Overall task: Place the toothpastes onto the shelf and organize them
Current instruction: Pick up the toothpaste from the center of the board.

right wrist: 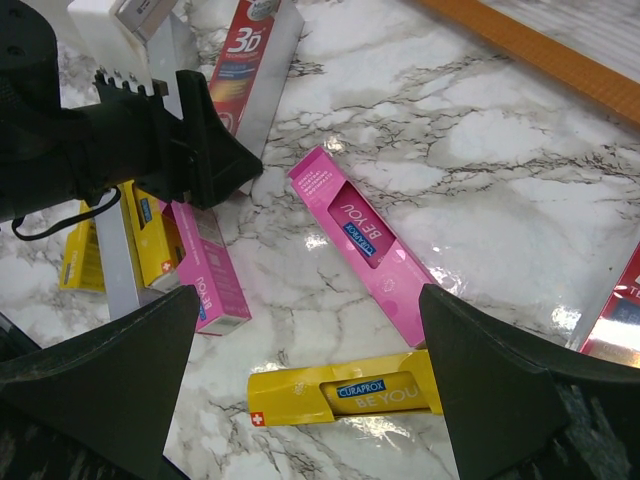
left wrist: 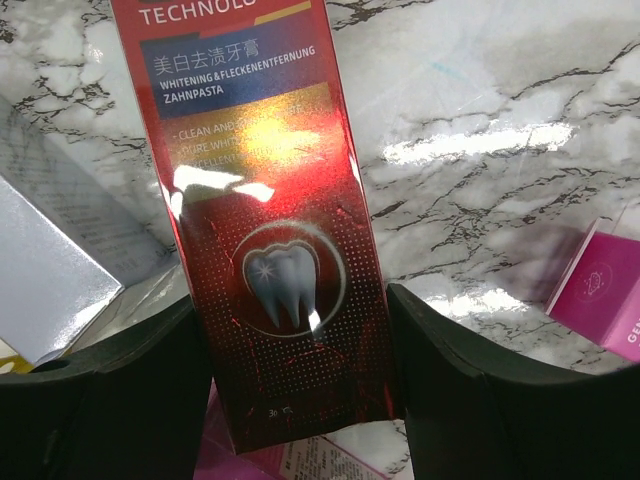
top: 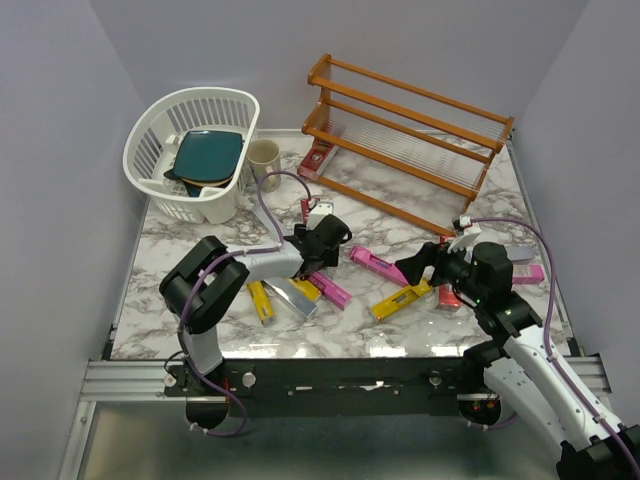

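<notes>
While left claw is straddling red toothpaste carton, not yet closed on it, at mid tabletop, right claw is hanging wide open above yellow carton — pick-up step, seemingly. Next is calling for grip and lift, then carry to far shelf.

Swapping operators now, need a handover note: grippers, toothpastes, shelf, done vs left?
Grippers: left gripper fingers flank a red carton, firm grip unclear; right gripper open, empty, above a pink carton and a yellow carton.
Things: shelf shows no cartons on its tiers; a reddish carton lies at its left end; others lie loose on the table.
Done: nothing shelved that I can see. Left: nearly all of them.
</notes>
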`<state>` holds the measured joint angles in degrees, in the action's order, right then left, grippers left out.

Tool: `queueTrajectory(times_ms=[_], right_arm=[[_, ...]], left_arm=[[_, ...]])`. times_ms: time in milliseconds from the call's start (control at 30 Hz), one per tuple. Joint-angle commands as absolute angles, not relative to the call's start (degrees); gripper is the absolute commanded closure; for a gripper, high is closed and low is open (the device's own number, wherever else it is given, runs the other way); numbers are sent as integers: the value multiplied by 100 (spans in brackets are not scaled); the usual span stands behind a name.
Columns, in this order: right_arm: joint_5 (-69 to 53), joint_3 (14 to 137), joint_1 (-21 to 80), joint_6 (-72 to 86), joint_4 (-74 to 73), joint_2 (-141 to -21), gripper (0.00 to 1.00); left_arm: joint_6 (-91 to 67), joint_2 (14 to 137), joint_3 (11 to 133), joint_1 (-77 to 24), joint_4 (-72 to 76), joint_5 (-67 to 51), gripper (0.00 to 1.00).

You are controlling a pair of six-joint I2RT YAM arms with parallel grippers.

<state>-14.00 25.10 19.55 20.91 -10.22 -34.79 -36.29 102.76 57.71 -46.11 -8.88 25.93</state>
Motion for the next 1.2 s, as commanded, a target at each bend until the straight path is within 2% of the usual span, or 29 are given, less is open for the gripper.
queueTrajectory(times_ms=[0,233,733,1167], right_arm=[[-1503,2443,1995,2004,-870,-3437,0],[-1529,2443,1995,2013,-852,-3445,0],[-1556,2461,1995,2004,-870,-3428,0],[-1547,2461,1995,2013,-861,-3445,0]], left_arm=[[-3559,10038,5406,-4632,-510,2574,27],[-3858,9985,5300,-4641,-325,2715,27],[-4131,9975,5642,-4641,-887,3252,29],[-3832,9800,5845,-4641,-923,3261,51]])
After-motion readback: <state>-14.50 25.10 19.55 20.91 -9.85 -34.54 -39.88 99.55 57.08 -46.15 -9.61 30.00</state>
